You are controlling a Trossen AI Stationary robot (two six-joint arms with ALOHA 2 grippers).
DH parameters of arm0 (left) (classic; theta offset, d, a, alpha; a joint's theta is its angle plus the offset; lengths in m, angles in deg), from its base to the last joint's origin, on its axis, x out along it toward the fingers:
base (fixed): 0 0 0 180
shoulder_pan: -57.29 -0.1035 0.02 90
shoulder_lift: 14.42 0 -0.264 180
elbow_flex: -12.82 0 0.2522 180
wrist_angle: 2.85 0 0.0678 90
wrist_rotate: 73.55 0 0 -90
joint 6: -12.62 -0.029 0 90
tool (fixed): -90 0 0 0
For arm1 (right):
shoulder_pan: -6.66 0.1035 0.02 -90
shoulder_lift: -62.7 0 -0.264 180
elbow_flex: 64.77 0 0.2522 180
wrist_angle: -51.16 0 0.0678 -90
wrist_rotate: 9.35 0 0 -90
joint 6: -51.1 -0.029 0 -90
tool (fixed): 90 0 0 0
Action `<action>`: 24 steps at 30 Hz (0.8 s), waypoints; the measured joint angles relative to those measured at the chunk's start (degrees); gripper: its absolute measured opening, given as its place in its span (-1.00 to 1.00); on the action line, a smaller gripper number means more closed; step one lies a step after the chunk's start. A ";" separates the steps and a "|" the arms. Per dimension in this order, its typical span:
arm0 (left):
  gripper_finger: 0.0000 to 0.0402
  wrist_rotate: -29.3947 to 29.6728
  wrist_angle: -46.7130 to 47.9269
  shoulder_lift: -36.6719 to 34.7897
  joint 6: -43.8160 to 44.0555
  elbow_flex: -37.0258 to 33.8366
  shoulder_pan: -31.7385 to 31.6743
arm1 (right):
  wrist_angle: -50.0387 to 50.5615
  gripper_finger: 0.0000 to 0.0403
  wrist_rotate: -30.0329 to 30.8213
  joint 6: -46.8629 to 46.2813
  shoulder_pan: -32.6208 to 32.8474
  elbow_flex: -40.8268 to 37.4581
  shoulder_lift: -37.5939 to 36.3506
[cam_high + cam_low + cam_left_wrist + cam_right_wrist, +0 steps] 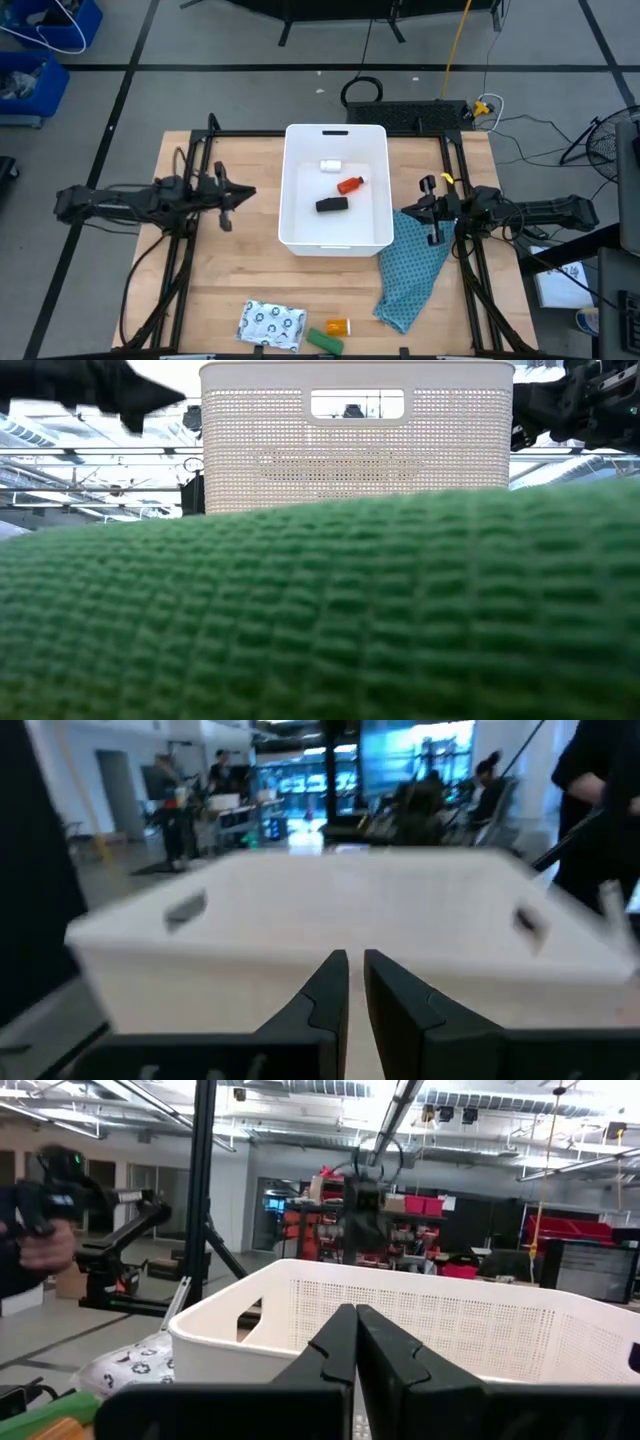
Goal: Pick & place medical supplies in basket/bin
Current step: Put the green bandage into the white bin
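White plastic, tall-walled and rectangular, the tub [336,238] sits at the middle of the pale wooden table [200,300], a dark handle slot at its far end; inside it lie a small white piece [331,165], a red bottle [351,184] and a black block [332,204], each apart from the others; near the front edge of the table, well apart from the tub, a silvery packet with dark rings [270,324] lies flat, a green block [324,340] just beside it and an orange vial [338,326] touching or nearly touching the green block; a teal patterned cloth [412,278] lies crumpled off the tub's right front corner; the left gripper [235,196] hangs beside the tub's left wall, holding nothing, its fingers [322,992] close together with only a thin gap between them in the left wrist view; the right gripper [412,212] hangs beside the tub's right wall, above the cloth's upper end, its fingers [340,1342] pressed together and empty in the right wrist view; from table height the green block fills the foreground and the perforated tub wall rises behind it
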 joint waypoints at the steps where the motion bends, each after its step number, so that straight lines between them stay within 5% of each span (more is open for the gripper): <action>1: -0.79 0.64 1.70 1.31 0.02 2.63 1.43 | -0.02 -1.00 0.00 0.11 0.00 -0.02 -0.02; 10: -0.79 5.81 7.73 27.74 0.17 18.93 18.12 | 0.69 -1.00 -0.04 0.45 0.01 -0.07 -0.02; 17: -0.79 17.18 6.87 49.20 0.20 30.95 30.40 | 0.87 -1.00 0.00 0.30 0.01 -0.09 -0.02; 20: -0.79 16.37 7.46 56.23 0.39 36.67 34.45 | 0.86 -1.00 -0.08 0.30 -0.01 -0.10 -0.02; 24: -0.79 7.60 9.54 64.89 1.55 44.36 39.28 | 0.75 -1.00 -1.78 0.02 0.01 -0.11 -0.01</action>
